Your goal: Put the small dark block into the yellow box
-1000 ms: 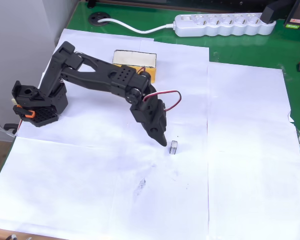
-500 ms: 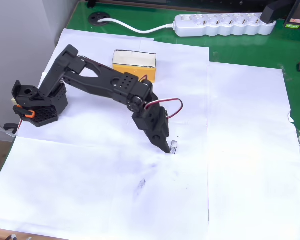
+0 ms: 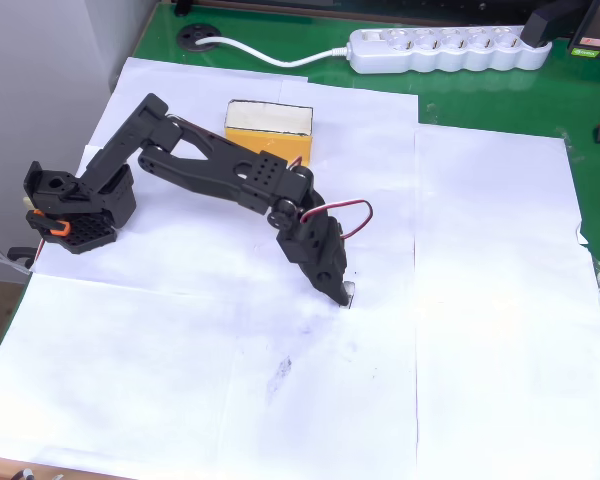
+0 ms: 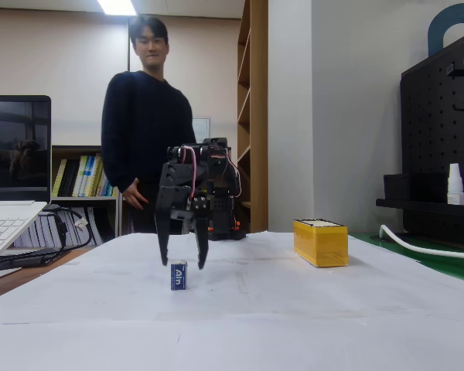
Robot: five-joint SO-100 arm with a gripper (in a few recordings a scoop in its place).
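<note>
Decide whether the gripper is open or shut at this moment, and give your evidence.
Open. In the fixed view the gripper has its two fingers spread apart, one either side above the small dark block, not touching it.

A tall wooden bookshelf [image 4: 253, 116] stands at twelve o'clock against a beige wall [image 4: 54, 62], with a ceiling light [image 4: 117, 7] at eleven. A black pegboard [image 4: 441, 139] fills three o'clock; low bookshelves [image 4: 81, 182] sit at nine.
</note>
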